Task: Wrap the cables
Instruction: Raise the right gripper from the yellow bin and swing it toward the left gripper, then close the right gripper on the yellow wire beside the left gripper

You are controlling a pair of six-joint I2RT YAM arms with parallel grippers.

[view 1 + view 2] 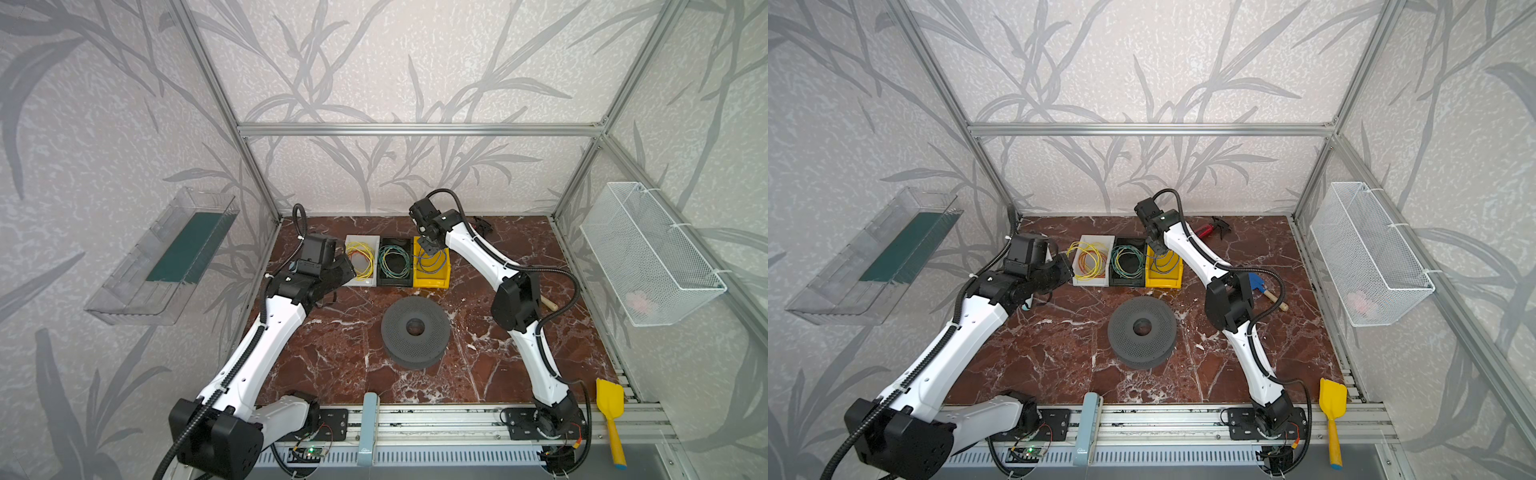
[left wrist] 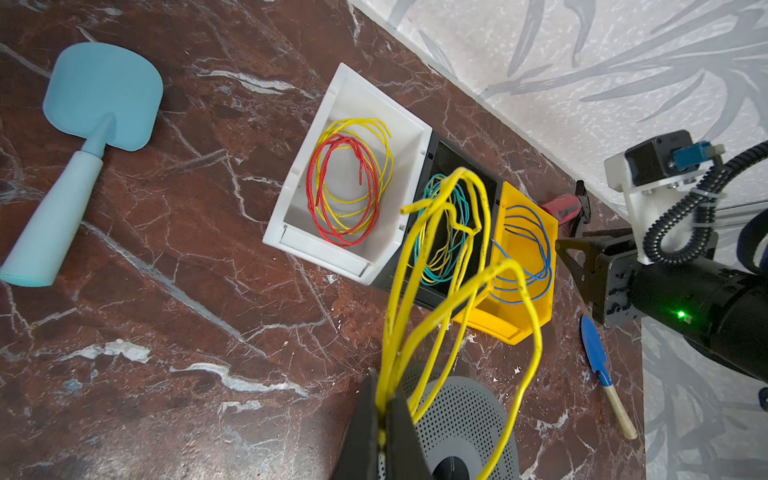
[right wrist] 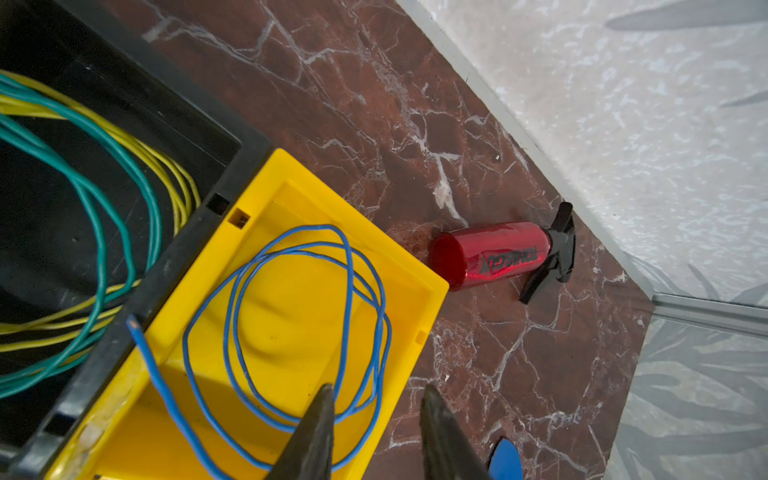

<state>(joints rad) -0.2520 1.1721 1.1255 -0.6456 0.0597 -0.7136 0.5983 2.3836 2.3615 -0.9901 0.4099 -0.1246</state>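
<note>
No text reads cleanly. The only lettering is a black word along the red canister (image 3: 490, 255), which lies on the tabletop (image 3: 478, 374) ahead of the right fingers (image 3: 316, 432), past the yellow bin (image 3: 419, 299). Seen upside down, its letters cannot be made out.

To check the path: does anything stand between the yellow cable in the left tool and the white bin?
Nothing visible does. The left tool is shut on the yellow cable, and only table shows between it and the white bin. The right tool is open over the yellow bin, off that path.
</note>
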